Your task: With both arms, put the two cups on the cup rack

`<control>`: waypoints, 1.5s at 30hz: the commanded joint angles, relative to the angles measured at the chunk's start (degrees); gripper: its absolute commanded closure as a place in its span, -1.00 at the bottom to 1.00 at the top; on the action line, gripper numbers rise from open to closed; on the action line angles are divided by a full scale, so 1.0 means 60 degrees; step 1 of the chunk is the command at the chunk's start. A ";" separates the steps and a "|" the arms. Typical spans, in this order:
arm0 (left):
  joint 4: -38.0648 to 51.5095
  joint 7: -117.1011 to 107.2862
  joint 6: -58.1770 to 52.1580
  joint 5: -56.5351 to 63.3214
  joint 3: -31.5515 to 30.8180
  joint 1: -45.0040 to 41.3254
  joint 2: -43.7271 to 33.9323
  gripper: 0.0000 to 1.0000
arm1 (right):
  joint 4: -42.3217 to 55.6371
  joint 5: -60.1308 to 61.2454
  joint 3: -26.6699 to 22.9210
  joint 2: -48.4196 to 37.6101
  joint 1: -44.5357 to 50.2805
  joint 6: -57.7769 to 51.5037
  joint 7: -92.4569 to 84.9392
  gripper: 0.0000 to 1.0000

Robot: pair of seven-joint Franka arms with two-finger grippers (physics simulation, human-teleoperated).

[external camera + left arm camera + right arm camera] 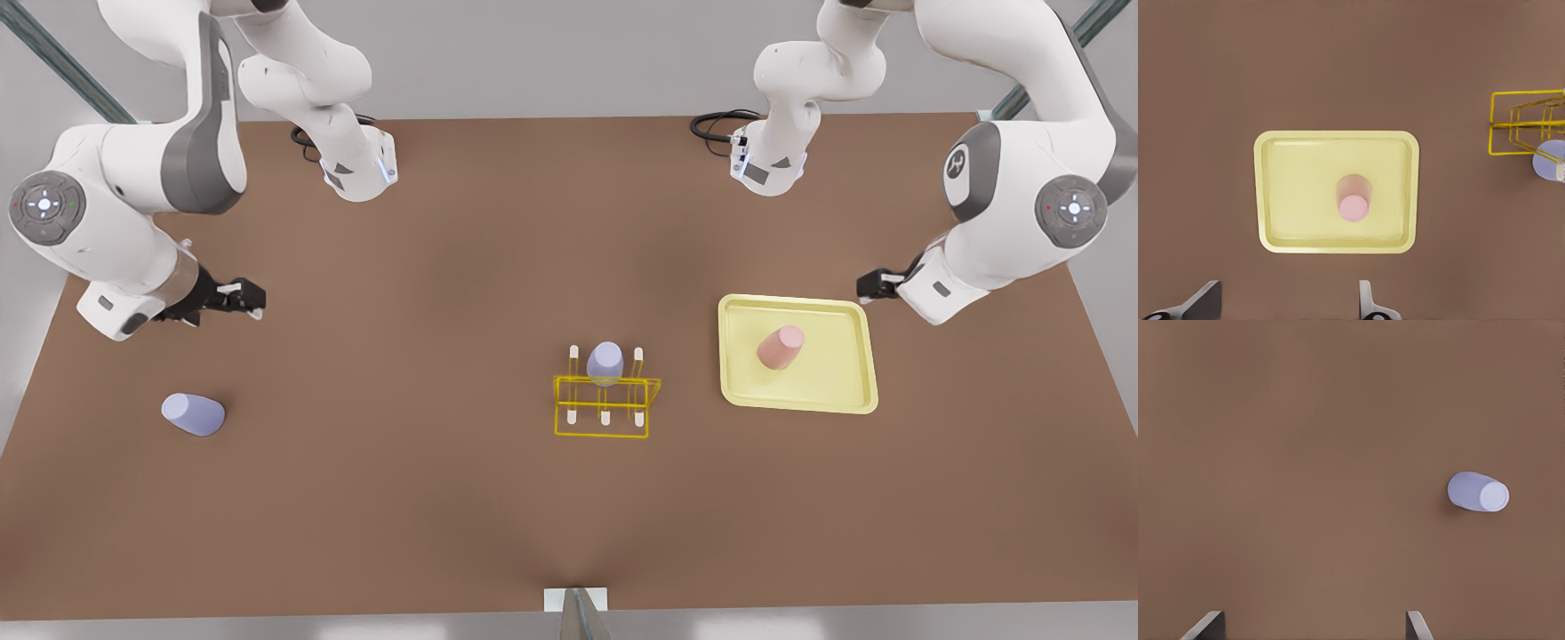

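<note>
Bright yellow wire, the cup rack [606, 402] stands near the counter's [444, 516] middle, white-tipped pegs upright, one lavender tumbler [605, 363] capping a peg; at its 9 o'clock a second lavender cup [193, 414] stands inverted; at 3 o'clock the salmon cup [781, 347] sits inverted on a glossy pale tray [836, 396]; left gripper [876, 284] above the tray, right gripper [242, 298] over the second lavender cup, both jaws spread, empty.
</note>
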 commanded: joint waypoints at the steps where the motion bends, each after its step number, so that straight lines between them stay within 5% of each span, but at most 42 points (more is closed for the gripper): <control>1: 0.0011 0.0388 0.0540 -0.0027 0.0006 -0.0005 0.0003 -1.00 | -0.0068 -0.0016 -0.0005 -0.0038 -0.0001 0.0687 -0.0514 -1.00; 3: -0.0484 0.0374 0.0539 -0.0027 0.0006 -0.0108 0.0091 -1.00 | -0.0010 -0.0220 0.0010 0.0151 0.0013 0.0716 -0.0557 -1.00; 7: -0.4061 0.0388 0.5533 0.0002 -0.0009 -0.0211 0.0296 -1.00 | 0.1513 -0.0617 0.0024 0.3271 -0.0865 0.1536 -0.0850 -1.00; 10: -0.4808 0.0388 0.6939 -0.0013 -0.0009 -0.0372 0.0604 -1.00 | 0.2070 0.0276 0.0025 0.4737 -0.2008 0.2723 -0.0850 -1.00; 18: -0.5848 0.0388 0.7585 -0.0013 -0.0009 -0.0474 0.0824 -1.00 | 0.1587 0.1346 0.0025 0.4972 -0.3341 0.3631 -0.3677 -1.00; 28: -0.6127 0.0388 0.7878 0.0002 -0.0009 -0.0665 0.1439 -1.00 | 0.1352 0.0702 -0.0210 0.5411 -0.3678 0.4144 -0.3839 -1.00; 33: -0.6229 0.0374 0.7893 0.0002 0.0021 -0.0621 0.1732 -1.00 | -0.0171 0.0848 -0.0151 0.4913 -0.3883 0.5946 -0.4322 -1.00; 45: -0.6698 0.0359 0.8801 -0.0027 0.0021 -0.0621 0.1981 -0.90 | -0.0537 0.0731 -0.0210 0.5323 -0.3986 0.5931 -0.4439 -1.00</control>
